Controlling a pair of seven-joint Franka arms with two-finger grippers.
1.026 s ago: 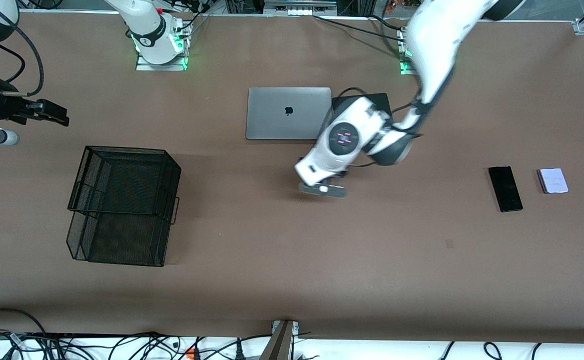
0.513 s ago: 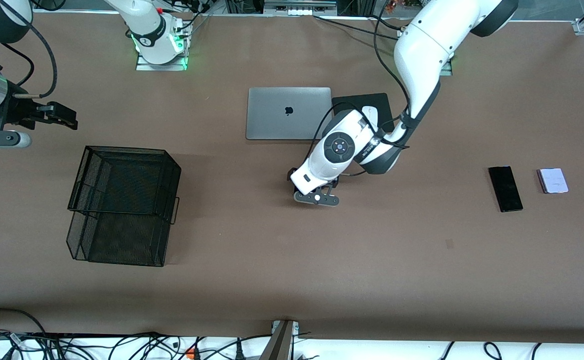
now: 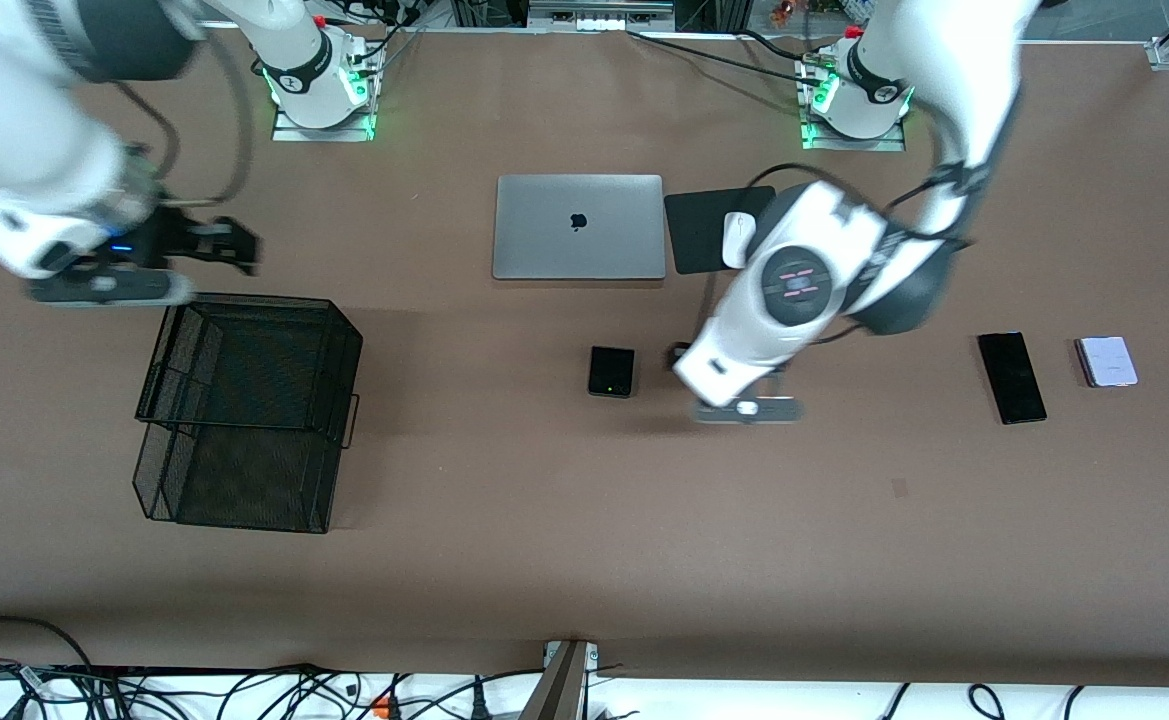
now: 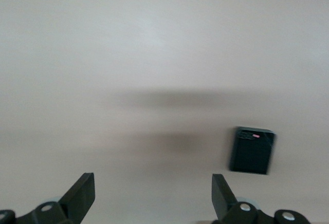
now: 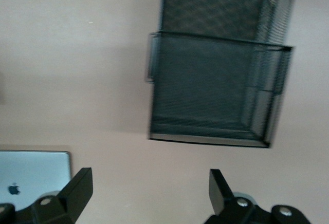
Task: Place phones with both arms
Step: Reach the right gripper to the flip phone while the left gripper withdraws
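Brown tabletop point(image 3: 564, 560) now carried the small black phone point(image 3: 611, 371), just set down mid-table, with the long black phone point(image 3: 1011, 377) and pale phone point(image 3: 1107, 361) waiting toward the left arm's end. The left tool point(image 3: 744, 395), jaws spread and empty, had lifted away beside it. Farther off, the right tool point(image 3: 206, 243), also spread, had swung in above the wire basket point(image 3: 244, 410), likely to collect that phone next.

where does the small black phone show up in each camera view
Front view: small black phone lies flat on the table, nearer the camera than the laptop, beside the left gripper.
Left wrist view: it lies on the table past the open fingers.
Right wrist view: not in it.
Shared landmark: the brown table.
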